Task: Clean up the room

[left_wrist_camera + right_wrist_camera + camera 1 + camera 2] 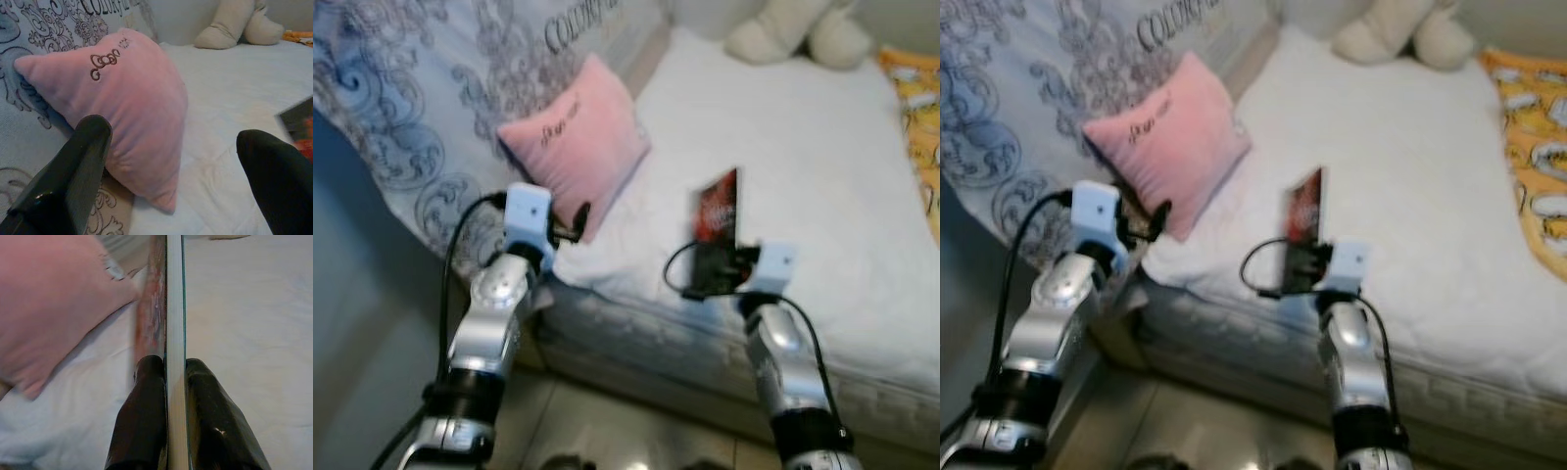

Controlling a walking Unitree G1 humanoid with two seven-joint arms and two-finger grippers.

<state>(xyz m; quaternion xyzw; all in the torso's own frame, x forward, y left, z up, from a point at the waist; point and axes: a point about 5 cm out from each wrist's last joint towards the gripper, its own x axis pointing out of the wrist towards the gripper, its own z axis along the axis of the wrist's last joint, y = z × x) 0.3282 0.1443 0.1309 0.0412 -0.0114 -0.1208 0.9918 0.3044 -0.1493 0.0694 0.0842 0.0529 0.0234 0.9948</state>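
My right gripper [717,257] is shut on a thin book [717,208] with a red and black cover, held upright on edge above the white bed [803,147]. In the right wrist view the book [174,308] runs edge-on between the two black fingers [142,421]. My left gripper [576,223] is open, close in front of a pink pillow [576,142] with dark embroidered script that leans on the patterned blanket [401,88]. The left wrist view has the pink pillow [122,112] just beyond its spread fingers [73,171].
A cream plush toy [798,29] lies at the head of the bed. A yellow patterned cloth [920,117] covers the bed's right side. The mattress edge [636,333] runs across in front of me, with tiled floor [607,421] below.
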